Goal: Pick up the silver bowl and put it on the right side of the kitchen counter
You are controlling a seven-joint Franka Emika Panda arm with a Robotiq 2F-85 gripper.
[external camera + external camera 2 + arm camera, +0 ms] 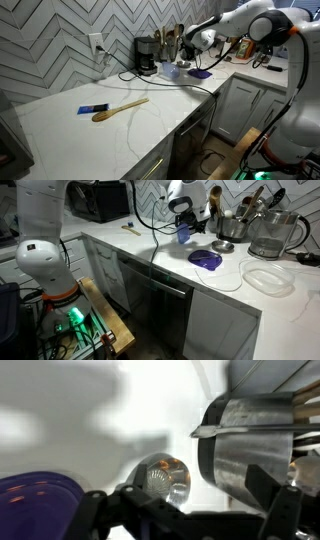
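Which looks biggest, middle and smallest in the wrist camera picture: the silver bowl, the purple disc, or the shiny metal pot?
1. metal pot: largest.
2. purple disc: next, but the picture's edge cuts it off and it is near the camera, so this is unsure.
3. silver bowl: smallest, though it seems farther away.

The arm [255, 20] stretches forward, its pincer [187, 502] angled down, jaws apart.

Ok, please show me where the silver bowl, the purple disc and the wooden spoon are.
silver bowl [224, 247]: in an exterior view, centre of the bowl.
purple disc [205, 258]: in an exterior view, middle of its top face.
wooden spoon [122, 108]: in an exterior view, middle of its handle.
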